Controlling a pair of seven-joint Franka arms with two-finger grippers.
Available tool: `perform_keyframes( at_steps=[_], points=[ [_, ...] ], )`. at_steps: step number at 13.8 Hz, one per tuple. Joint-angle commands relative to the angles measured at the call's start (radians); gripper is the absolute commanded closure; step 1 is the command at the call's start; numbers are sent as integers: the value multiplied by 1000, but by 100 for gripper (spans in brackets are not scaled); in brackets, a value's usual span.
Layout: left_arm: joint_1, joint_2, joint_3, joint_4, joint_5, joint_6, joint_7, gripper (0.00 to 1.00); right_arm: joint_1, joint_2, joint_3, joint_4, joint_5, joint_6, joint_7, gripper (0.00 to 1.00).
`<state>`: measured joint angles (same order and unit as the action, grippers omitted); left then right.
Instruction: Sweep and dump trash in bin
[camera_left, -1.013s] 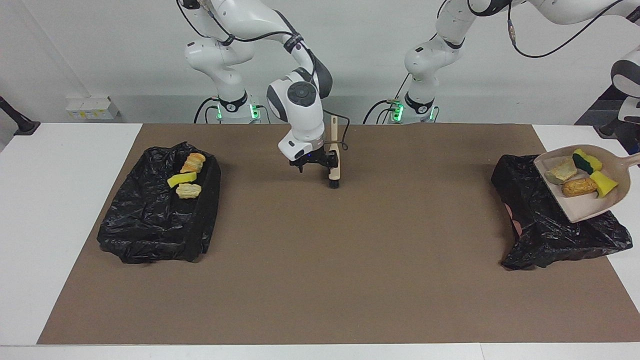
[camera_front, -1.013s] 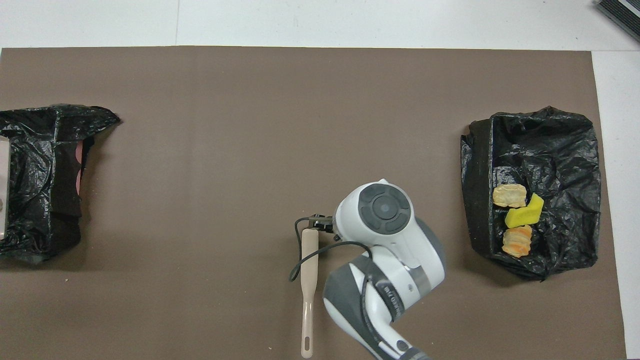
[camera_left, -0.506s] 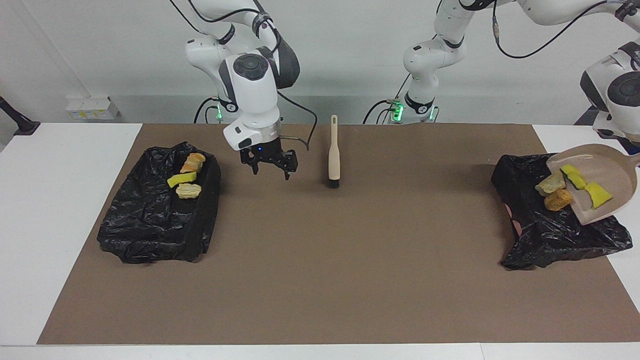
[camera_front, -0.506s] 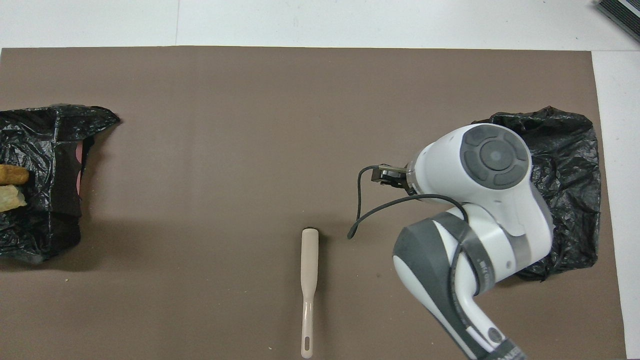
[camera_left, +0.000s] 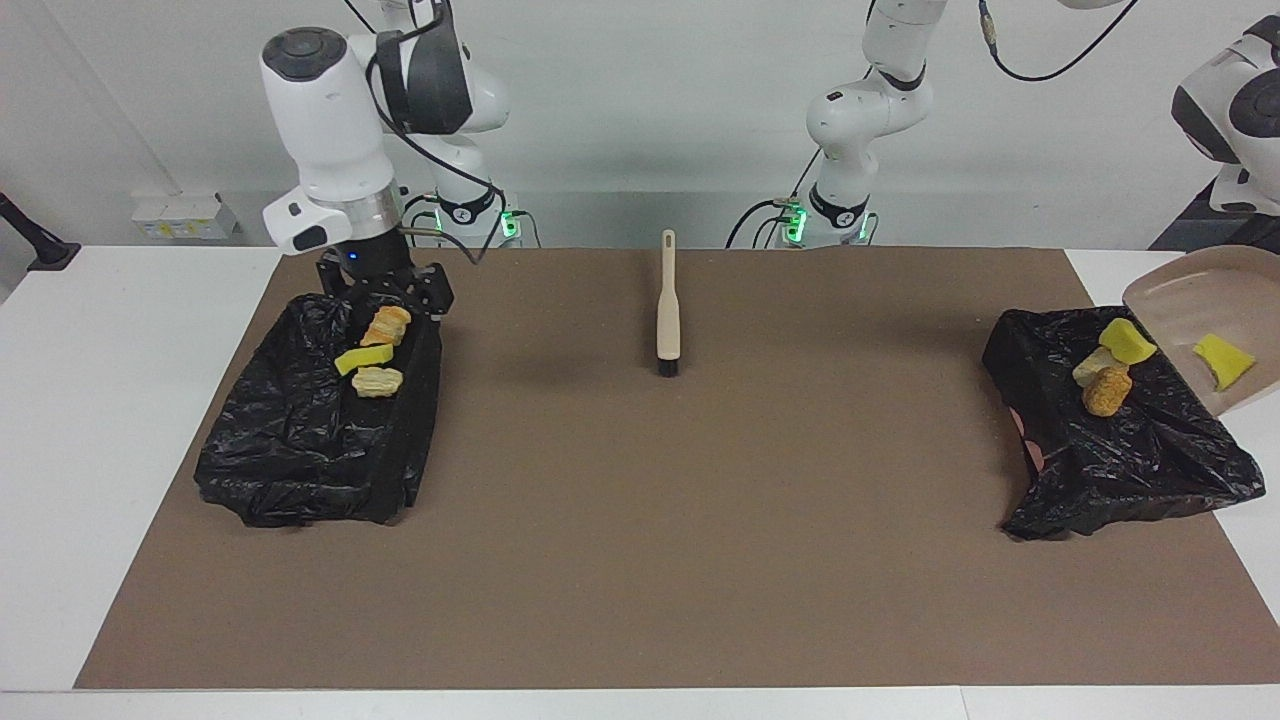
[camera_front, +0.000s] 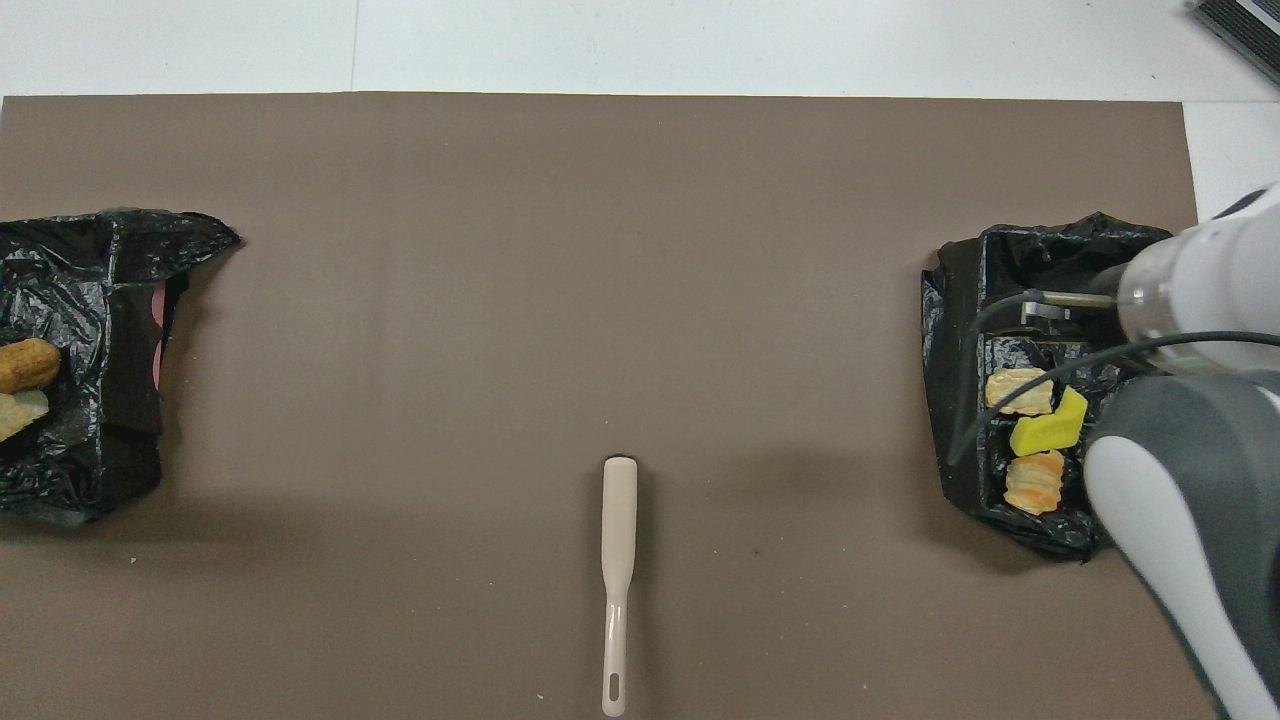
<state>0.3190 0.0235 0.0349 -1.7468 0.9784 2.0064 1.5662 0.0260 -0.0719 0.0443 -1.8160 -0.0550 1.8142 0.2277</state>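
The beige-handled brush with black bristles (camera_left: 667, 305) lies alone mid-mat, nearest the robots. The right pincer (camera_left: 385, 290), spread, hangs over the black-lined bin (camera_left: 300, 440) holding three scraps (camera_left: 375, 352). The left pincer, apparently off-frame, is pressed together; the tilted beige plastic dustpan (camera_left: 1205, 300) spills yellow and brown scraps (camera_left: 1110, 365) over the second lined bin (camera_left: 1120, 450). The brown mat (camera_left: 640, 520) on the white counter (camera_left: 100, 400) lies open farther out.

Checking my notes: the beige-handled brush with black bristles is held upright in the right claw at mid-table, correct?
No. The beige-handled brush with black bristles lies flat on the brown mat at mid-table, unheld; the facing view shows the right claw over the black-lined bin.
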Motion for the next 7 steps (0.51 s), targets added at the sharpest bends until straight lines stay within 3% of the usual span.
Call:
perform_keyframes(
  at_steps=[1,4,7],
  points=[
    [-47,-34,-1,-33,-59,-41,-29,100,-21,-20,-42,90,7,-145,-108,0],
    [-76,-28,-9,-28,-191,-81,-159,100,-3,-46,-115,174,9,-274,-188,0],
    [-121,-28,-9,-31,-326,-129,-283,100,3,-66,-115,173,9,-303,-189,0]
  ],
)
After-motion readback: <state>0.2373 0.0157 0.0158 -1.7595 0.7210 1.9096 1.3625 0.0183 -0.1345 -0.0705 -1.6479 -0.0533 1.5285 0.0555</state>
